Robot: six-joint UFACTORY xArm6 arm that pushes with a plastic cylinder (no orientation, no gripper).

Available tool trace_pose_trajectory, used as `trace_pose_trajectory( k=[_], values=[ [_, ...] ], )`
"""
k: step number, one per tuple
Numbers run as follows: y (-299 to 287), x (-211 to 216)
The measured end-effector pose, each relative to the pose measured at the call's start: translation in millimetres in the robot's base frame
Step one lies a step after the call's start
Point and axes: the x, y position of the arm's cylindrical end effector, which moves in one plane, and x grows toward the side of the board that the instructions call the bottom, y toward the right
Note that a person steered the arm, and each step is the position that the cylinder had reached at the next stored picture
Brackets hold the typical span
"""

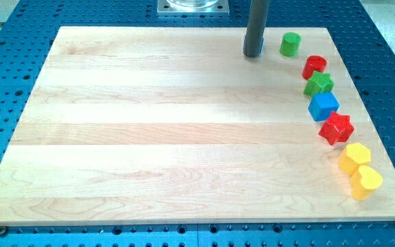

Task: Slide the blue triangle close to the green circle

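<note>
The green circle [290, 44] stands near the board's top right. The blue triangle [260, 46] is almost wholly hidden behind my rod; only thin blue slivers show at the rod's left and right edges, a short gap to the left of the green circle. My tip [253, 55] rests on the board at the view's top, in front of the blue triangle's middle.
Down the right edge of the wooden board [149, 123] runs a curved row: red circle [314, 66], green star [318, 84], blue cube [323, 106], red star [337, 127], yellow hexagon [354, 158], yellow heart [366, 181]. A metal mount [193, 6] sits at the top.
</note>
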Motion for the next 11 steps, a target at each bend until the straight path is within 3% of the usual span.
trace_pose_trajectory(
  k=[1,2,4,6,7,8,9,11],
  values=[
    [-13.1,0.1],
    [-66.4,-6.7],
    [11.9,-47.8],
    [15.6,-31.5],
    [-17.2,-25.8],
    [-31.4,27.4],
    [32.6,27.4],
    [21.5,10.3]
  ],
)
